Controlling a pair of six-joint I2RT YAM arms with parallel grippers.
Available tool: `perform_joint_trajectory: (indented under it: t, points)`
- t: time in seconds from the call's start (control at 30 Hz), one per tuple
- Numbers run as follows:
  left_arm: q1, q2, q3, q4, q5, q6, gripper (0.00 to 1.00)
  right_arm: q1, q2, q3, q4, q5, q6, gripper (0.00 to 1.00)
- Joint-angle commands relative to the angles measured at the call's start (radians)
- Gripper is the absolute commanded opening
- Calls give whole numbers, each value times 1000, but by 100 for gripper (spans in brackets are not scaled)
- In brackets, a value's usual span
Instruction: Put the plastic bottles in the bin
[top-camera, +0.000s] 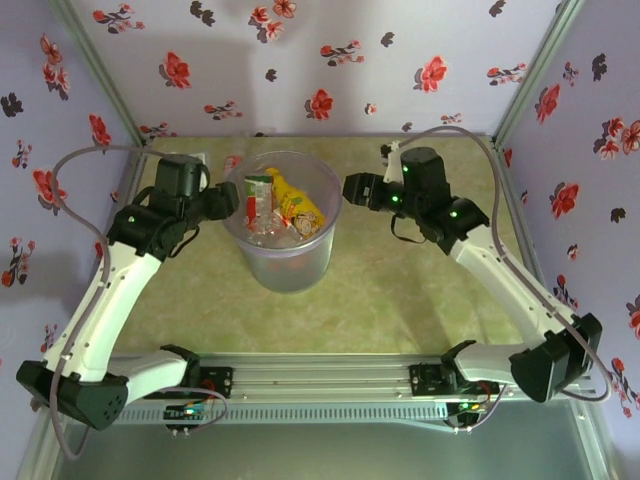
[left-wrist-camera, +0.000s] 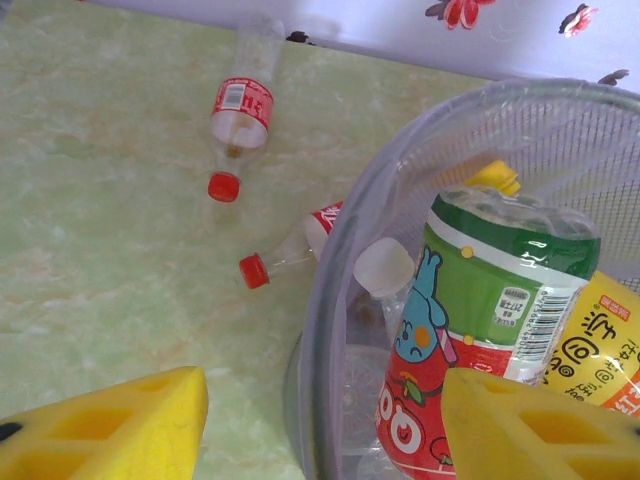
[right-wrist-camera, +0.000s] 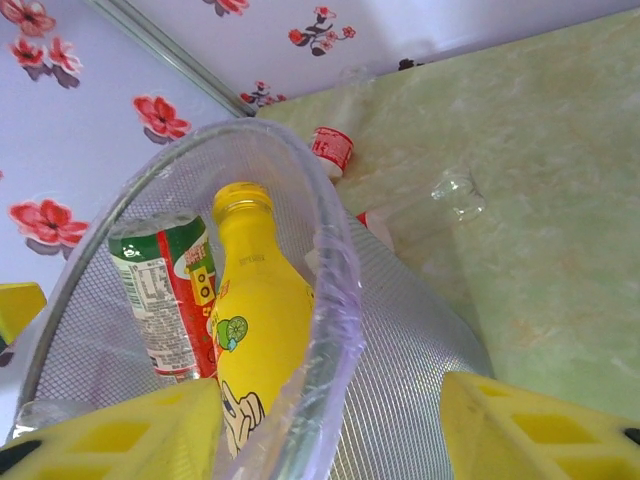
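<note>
Two end effectors flank the bin (top-camera: 290, 268), the left end effector (top-camera: 226, 200) and the right end effector (top-camera: 354, 188), each at its rim with yellow fingers (left-wrist-camera: 110, 425) spread wide and holding nothing. The rim runs between each pair. Inside the bin, a green-and-red bottle (left-wrist-camera: 490, 290) and a yellow bottle (right-wrist-camera: 255, 320) stand above clear ones. On the surface (top-camera: 410, 290) outside it lie a red-capped bottle (left-wrist-camera: 285, 255) against the bin's wall and a red-labelled bottle (left-wrist-camera: 238, 120) farther out.
</note>
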Motion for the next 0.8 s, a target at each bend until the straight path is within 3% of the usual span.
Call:
perform_joint_trajectory:
  t: [0.0, 0.23, 0.43, 0.63, 0.77]
  points:
    - [9, -21, -28, 51, 40, -27, 63, 32, 60, 96, -108, 63, -63, 60]
    - [11, -19, -79, 88, 86, -54, 55, 97, 212, 281, -290, 214, -161, 57]
    - [10, -25, -106, 114, 113, -74, 37, 120, 313, 373, -359, 277, -208, 53]
    - [10, -17, -137, 160, 153, -95, 24, 133, 365, 422, -378, 310, -212, 37]
    - [10, 4, -129, 176, 170, -113, 21, 135, 395, 451, -399, 336, -220, 24]
